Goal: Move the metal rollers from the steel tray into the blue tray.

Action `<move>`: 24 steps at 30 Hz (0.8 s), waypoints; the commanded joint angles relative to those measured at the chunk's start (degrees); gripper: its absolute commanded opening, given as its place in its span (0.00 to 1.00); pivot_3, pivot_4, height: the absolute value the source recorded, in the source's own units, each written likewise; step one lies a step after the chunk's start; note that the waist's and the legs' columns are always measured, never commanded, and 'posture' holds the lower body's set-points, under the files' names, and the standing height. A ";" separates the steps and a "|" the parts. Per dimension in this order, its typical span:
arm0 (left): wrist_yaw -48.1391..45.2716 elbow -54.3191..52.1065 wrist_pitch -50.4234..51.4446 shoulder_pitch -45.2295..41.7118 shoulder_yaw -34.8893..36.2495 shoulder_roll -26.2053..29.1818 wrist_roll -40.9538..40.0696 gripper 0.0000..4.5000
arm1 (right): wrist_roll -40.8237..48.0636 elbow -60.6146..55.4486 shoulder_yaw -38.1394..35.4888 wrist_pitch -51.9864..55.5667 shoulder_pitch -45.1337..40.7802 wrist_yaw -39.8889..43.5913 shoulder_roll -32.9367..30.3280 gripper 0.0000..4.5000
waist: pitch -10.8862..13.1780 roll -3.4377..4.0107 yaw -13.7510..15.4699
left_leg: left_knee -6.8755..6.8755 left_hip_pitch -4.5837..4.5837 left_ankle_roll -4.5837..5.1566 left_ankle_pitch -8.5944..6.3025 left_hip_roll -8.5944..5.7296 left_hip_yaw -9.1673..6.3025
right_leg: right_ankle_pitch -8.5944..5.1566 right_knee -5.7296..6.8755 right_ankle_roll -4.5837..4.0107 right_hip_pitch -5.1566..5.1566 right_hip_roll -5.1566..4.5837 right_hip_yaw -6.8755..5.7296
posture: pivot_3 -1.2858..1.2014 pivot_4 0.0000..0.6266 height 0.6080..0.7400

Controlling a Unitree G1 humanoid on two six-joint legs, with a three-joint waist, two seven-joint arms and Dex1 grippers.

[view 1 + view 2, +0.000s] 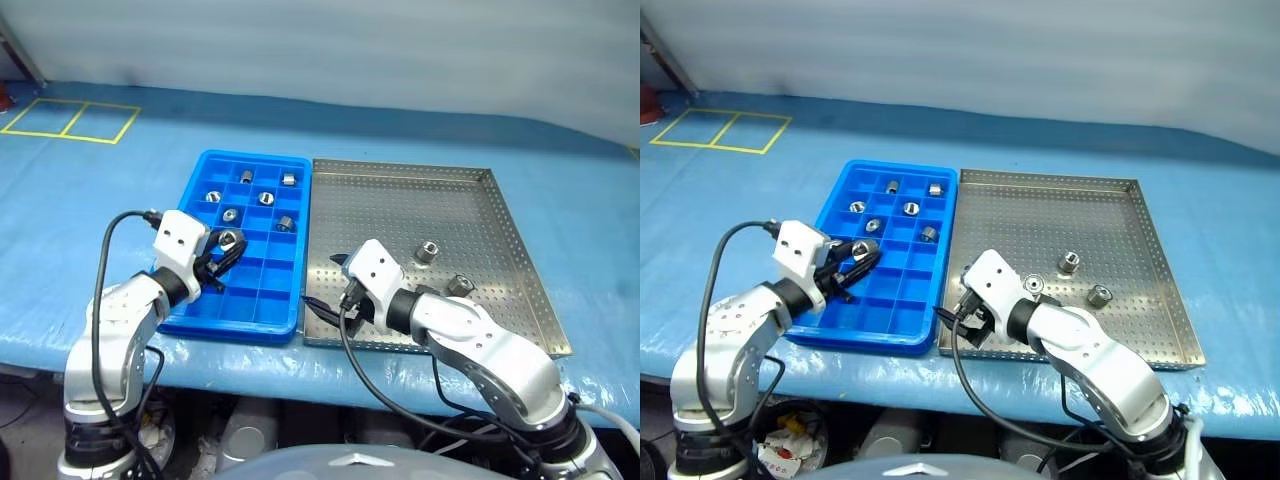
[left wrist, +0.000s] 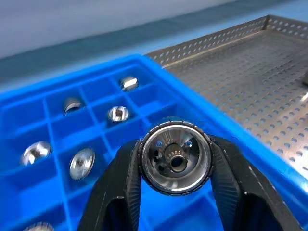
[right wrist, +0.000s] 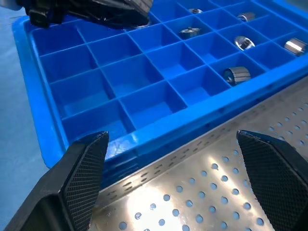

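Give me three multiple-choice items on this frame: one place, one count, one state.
1. The right pincer hovers over: A) the steel tray's near corner by the blue tray; B) the blue tray's far end; C) bare table.
2. Loose rollers lying in the blue tray: A) two; B) seven; C) ten.
3. The left pincer is: A) open, empty; B) shut on a roller; C) shut on nothing.
Key: 1 A, perforated floor lies below it; 2 B, seven sit in separate compartments; 3 B, it clamps a roller from both sides.
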 commanded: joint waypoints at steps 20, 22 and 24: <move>8.42 4.79 6.22 -2.54 -4.39 2.04 -3.30 0.54 | -1.70 -2.27 -1.76 -1.23 2.71 -0.04 2.24 1.00 | 0.03 0.05 1.34 | -0.10 -0.16 0.00 -0.01 -0.02 0.01 | 0.03 -0.07 -0.24 -0.15 -0.11 -0.13 | 0.63 0.24 1.00; 8.00 4.48 7.40 -2.63 -4.63 2.64 -4.19 0.68 | -1.85 -2.58 -2.05 -1.07 3.23 -0.38 2.37 1.00 | 0.03 0.05 1.07 | -0.10 -0.15 0.00 -0.01 -0.01 0.01 | 0.02 -0.07 -0.25 -0.15 -0.11 -0.14 | 0.62 0.24 1.00; 7.97 3.91 8.01 -2.75 -4.67 3.53 -4.76 0.82 | -1.96 -2.88 -2.28 -0.94 3.62 -0.61 2.43 1.00 | 0.04 0.08 0.83 | -0.11 -0.12 -0.01 -0.01 -0.01 0.00 | -0.01 -0.05 -0.24 -0.14 -0.13 -0.16 | 0.62 0.24 1.00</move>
